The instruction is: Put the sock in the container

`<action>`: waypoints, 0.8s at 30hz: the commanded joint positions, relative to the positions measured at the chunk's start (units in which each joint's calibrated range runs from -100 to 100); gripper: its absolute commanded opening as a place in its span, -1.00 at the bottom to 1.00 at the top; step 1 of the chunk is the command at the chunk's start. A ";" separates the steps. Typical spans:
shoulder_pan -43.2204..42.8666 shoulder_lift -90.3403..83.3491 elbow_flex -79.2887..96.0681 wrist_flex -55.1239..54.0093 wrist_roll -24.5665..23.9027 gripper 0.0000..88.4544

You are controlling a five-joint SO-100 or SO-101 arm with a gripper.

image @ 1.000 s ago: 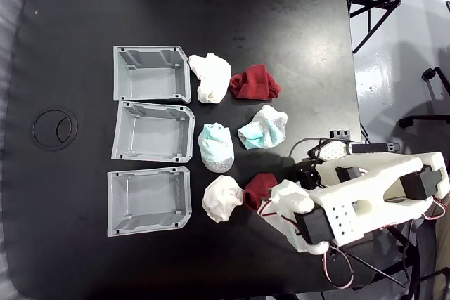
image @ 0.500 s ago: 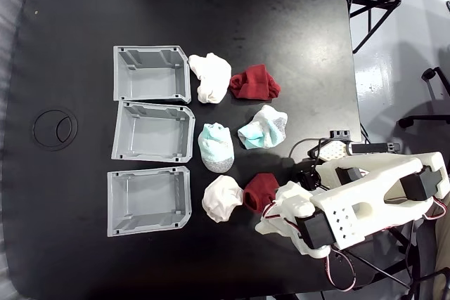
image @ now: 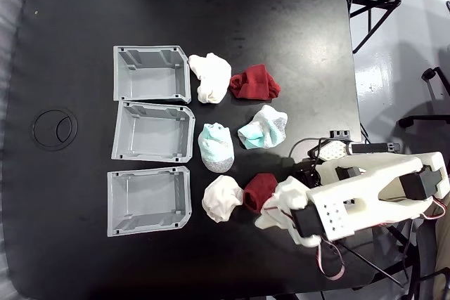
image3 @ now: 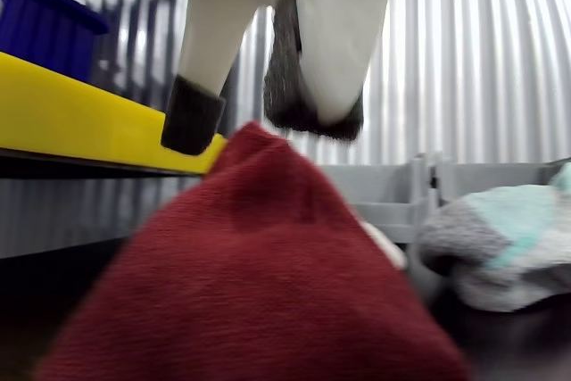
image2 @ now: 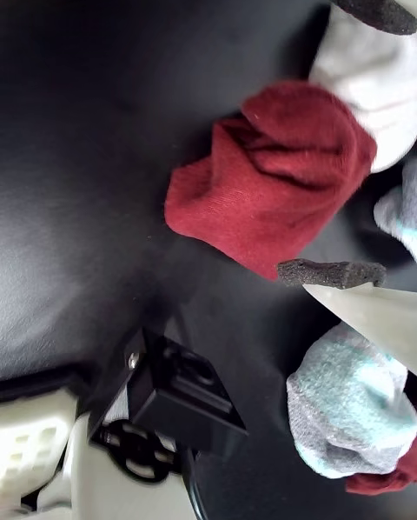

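Observation:
A dark red sock (image: 259,191) lies balled up on the black table, next to a white sock (image: 221,198). My gripper (image: 273,207) hovers at the red sock's right edge in the fixed view. In the wrist view the gripper (image2: 347,137) is open, one foam pad (image2: 365,3) on each side of the red sock (image2: 269,176). The other view shows both fingertips just above the red sock (image3: 250,274), gripper (image3: 250,111) open and empty. Three alike grey containers stand in a column on the left; the nearest container (image: 148,201) is beyond the white sock.
More socks lie about: teal-grey (image: 216,147), teal-white (image: 263,128), another red (image: 254,82), another white (image: 209,76). The two further bins (image: 153,131) (image: 150,74) stand above the nearest one. Cables and a black block (image: 337,147) sit by the arm's base at the table's right edge.
The gripper head has shifted slightly left and turned, coming closer over the red sock. The socks and bins have not moved.

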State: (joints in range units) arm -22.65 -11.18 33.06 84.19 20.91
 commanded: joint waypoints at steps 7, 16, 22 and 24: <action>1.35 -0.16 4.81 -6.73 1.49 0.00; 1.67 -0.16 9.14 -10.23 1.44 0.00; 1.75 -0.24 9.14 -10.23 1.21 -0.30; 1.75 -0.24 8.96 -10.23 1.09 -0.48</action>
State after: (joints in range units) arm -21.06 -11.18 42.25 74.18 22.11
